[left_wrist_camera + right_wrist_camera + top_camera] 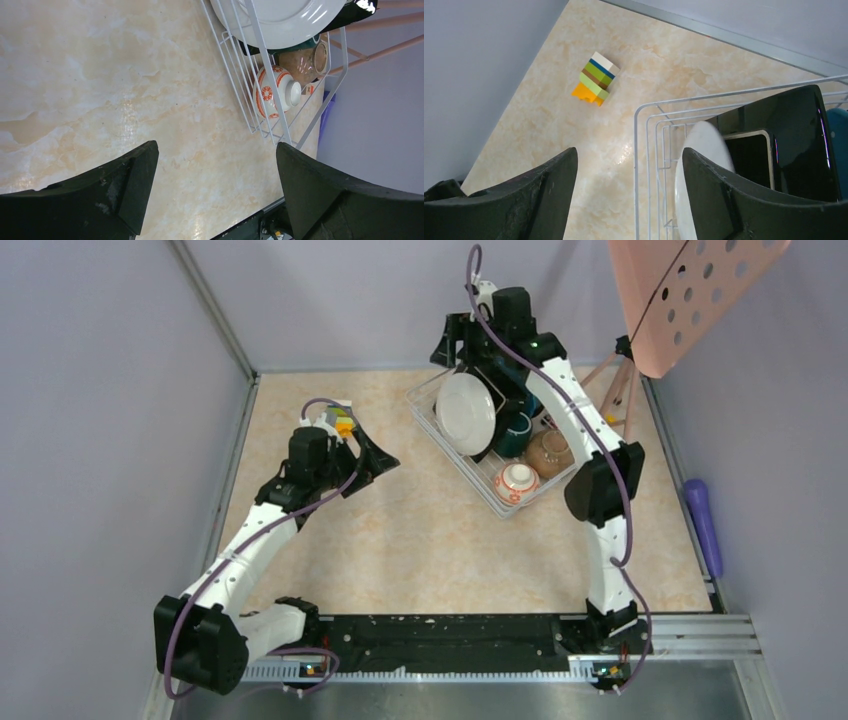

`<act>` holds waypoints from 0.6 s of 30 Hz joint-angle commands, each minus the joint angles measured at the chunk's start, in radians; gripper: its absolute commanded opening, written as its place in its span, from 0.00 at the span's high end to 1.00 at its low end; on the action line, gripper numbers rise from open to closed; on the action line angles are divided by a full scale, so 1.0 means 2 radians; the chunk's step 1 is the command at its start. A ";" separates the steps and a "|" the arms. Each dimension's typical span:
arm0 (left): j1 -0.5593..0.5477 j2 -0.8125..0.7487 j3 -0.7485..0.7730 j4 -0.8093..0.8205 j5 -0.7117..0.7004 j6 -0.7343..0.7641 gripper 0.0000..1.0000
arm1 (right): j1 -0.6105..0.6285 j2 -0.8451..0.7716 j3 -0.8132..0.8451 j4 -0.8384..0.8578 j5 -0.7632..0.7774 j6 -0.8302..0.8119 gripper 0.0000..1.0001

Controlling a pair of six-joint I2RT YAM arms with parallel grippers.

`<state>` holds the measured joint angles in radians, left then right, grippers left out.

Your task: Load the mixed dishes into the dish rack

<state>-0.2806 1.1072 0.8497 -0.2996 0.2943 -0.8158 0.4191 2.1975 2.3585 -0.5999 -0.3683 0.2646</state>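
Observation:
The white wire dish rack (436, 412) stands at the back right of the table. In it a white plate (466, 412) stands on edge, with a teal mug (513, 433), a brown bowl (548, 453) and an orange-patterned bowl (517, 483) beside it. My right gripper (470, 355) is open over the rack's far end. In the right wrist view (629, 190) it straddles the rack's wire rim (636, 150), with one finger beside the plate (704, 145); dark plates (794, 130) stand behind. My left gripper (375, 455) is open and empty, left of the rack, above bare table (215, 185).
A small stack of coloured blocks (596, 78) lies at the back left, close by my left wrist (343, 423). A pink perforated panel on a tripod (690, 290) stands at the back right. A purple object (703, 525) lies along the right wall.

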 commanded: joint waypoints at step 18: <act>-0.003 -0.117 -0.125 0.183 -0.103 0.103 0.01 | 0.049 -0.421 -0.572 0.329 0.069 -0.068 0.07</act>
<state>-0.2806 0.9497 0.6754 -0.1535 0.1623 -0.7048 0.5156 1.5192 1.3994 -0.1951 -0.2783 0.1802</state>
